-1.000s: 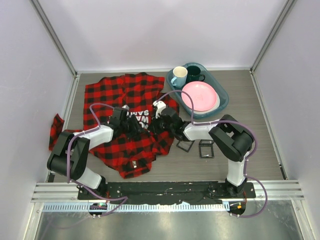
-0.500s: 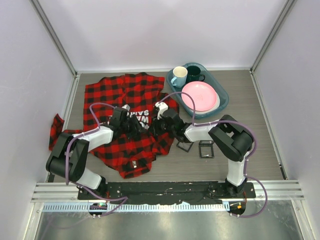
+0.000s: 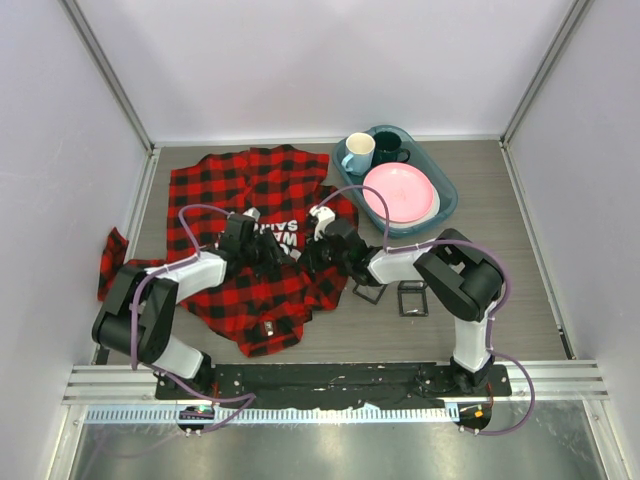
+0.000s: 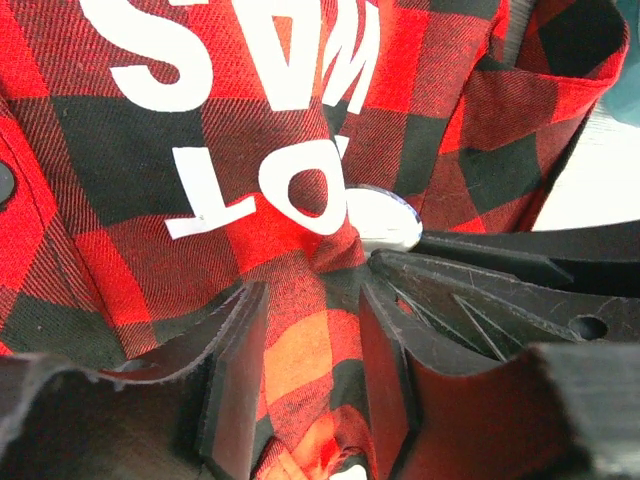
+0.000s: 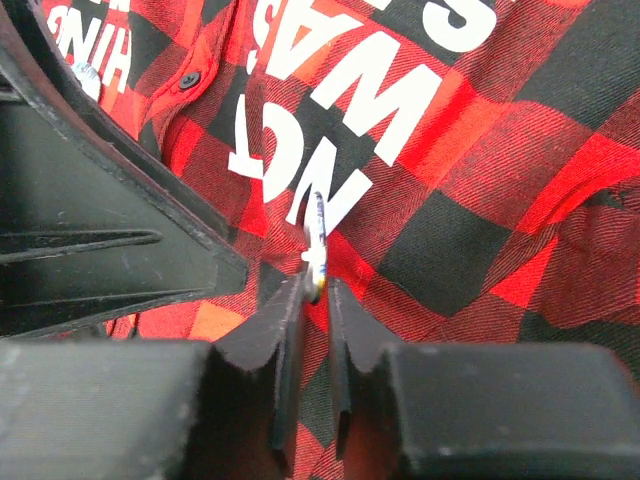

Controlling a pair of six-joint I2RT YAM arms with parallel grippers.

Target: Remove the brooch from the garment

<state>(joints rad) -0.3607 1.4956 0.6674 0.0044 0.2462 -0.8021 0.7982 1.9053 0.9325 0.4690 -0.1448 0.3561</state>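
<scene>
- garment (image 3: pixel 250 185) spread on bench (image 3: pixel 500 300); brooch (image 4: pixel 385 218) pinned beside white lettering (image 4: pixel 205 195)
- left gripper (image 4: pixel 305 370) part open over the garment just beside brooch
- right gripper (image 5: pixel 315 300) closed on brooch edge

I log a large red-and-black checked flannel shirt (image 3: pixel 250 185) lying rumpled across the left half of the table, one end trailing toward the left wall. White block lettering runs across its middle. A small round silver-faced brooch (image 4: pixel 385 220) is pinned just beside the letters "NOT". It stands tilted off the cloth, so the right wrist view shows the brooch (image 5: pixel 318 235) edge-on. Its lower rim sits in the narrow gap of the right gripper (image 5: pixel 312 300). The left gripper (image 4: pixel 305 350) stands part open over the shirt.
</scene>
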